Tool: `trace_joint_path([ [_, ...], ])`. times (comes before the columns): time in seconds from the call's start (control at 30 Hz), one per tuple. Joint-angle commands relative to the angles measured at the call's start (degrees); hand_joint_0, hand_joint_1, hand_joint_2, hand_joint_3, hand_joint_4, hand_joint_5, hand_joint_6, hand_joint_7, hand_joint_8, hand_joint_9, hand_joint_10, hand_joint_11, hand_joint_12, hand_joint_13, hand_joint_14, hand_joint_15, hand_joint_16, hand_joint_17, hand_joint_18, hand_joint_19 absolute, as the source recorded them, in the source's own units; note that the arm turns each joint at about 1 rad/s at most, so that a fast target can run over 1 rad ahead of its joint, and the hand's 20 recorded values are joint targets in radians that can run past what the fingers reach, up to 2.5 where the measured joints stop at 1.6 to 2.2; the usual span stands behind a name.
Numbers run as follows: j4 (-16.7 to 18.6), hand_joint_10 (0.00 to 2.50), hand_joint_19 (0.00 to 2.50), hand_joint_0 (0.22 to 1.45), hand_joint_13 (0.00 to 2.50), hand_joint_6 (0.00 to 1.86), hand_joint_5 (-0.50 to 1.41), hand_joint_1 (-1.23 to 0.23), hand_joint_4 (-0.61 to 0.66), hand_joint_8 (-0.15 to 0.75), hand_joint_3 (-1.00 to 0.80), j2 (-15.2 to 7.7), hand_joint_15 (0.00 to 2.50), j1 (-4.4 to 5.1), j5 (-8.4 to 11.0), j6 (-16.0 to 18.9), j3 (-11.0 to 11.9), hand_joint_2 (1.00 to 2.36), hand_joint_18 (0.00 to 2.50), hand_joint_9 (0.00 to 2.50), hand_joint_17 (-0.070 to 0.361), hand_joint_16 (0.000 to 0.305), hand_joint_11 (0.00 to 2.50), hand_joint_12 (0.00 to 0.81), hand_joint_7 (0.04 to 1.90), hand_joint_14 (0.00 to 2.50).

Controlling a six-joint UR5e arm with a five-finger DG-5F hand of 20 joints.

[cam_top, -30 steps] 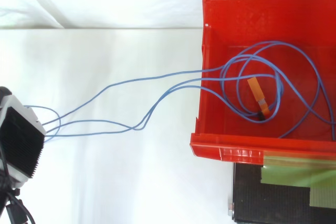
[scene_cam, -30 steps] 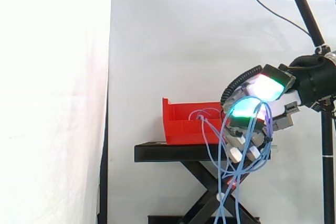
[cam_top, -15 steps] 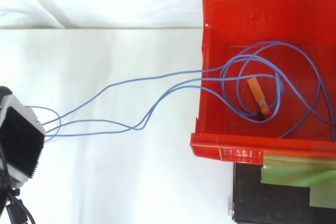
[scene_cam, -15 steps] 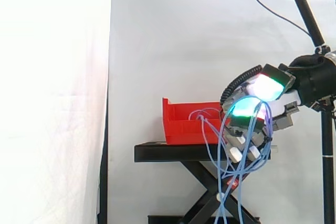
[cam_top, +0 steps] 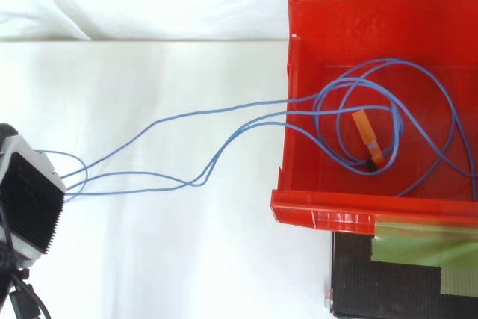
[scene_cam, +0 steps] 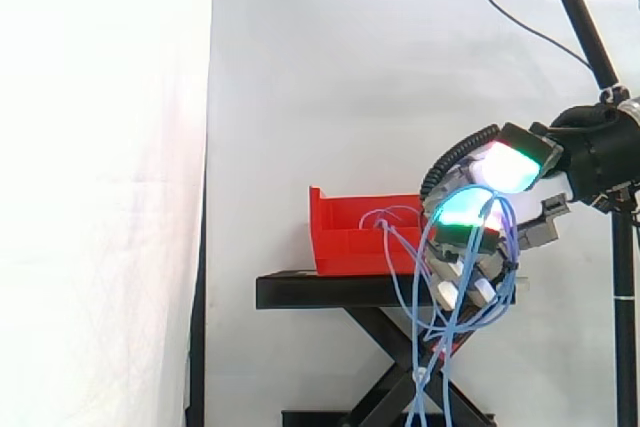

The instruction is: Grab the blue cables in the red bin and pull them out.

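The red bin stands on the black stand. Inside it lie loose loops of blue cables with an orange tag among them. Three strands run out over the bin's left wall to my hand at the far left edge of the top view. In the side view my hand hovers just right of the bin, its fingers open, the cables draped over the lower one. Its pads glow green and white. More strands hang from the hand down past the stand.
A camera on a dark pole rises at the upper right of the side view. The scissor legs of the stand cross below the bin, behind the hanging strands. A white curtain backs the scene.
The strands hanging below the hand have swung slightly to the left. The hand and the loops in the bin stay where they were.
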Motion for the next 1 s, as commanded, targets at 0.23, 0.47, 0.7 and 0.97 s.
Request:
trace_joint_path([
  [0.23, 0.1, 0.03, 0.93, 0.62, 0.71, 0.47, 0.8, -1.04, 0.26, 0.255, -1.0, 0.0, 0.68, 0.0, 0.0, 0.0, 0.1, 1.0, 0.66, 0.84, 0.131, 0.058, 0.91, 0.366, 0.62, 0.02],
  [0.47, 0.1, 0.03, 0.94, 0.61, 0.7, 0.5, 0.78, -1.05, 0.26, 0.258, -1.0, 0.0, 0.68, 0.0, 0.0, 0.0, 0.1, 1.0, 0.66, 0.83, 0.133, 0.059, 0.91, 0.367, 0.6, 0.02],
  [0.7, 0.1, 0.03, 0.94, 0.57, 0.71, 0.5, 0.78, -0.97, 0.28, 0.271, -1.0, -0.1, 0.67, 0.0, 0.0, 0.0, 0.0, 1.0, 0.67, 0.83, 0.141, 0.063, 0.9, 0.382, 0.58, 0.02],
  [0.97, 0.1, 0.03, 0.94, 0.55, 0.71, 0.46, 0.79, -0.93, 0.28, 0.275, -1.0, -0.1, 0.67, 0.0, 0.0, -0.1, 0.1, 1.0, 0.68, 0.84, 0.145, 0.064, 0.89, 0.391, 0.59, 0.02],
])
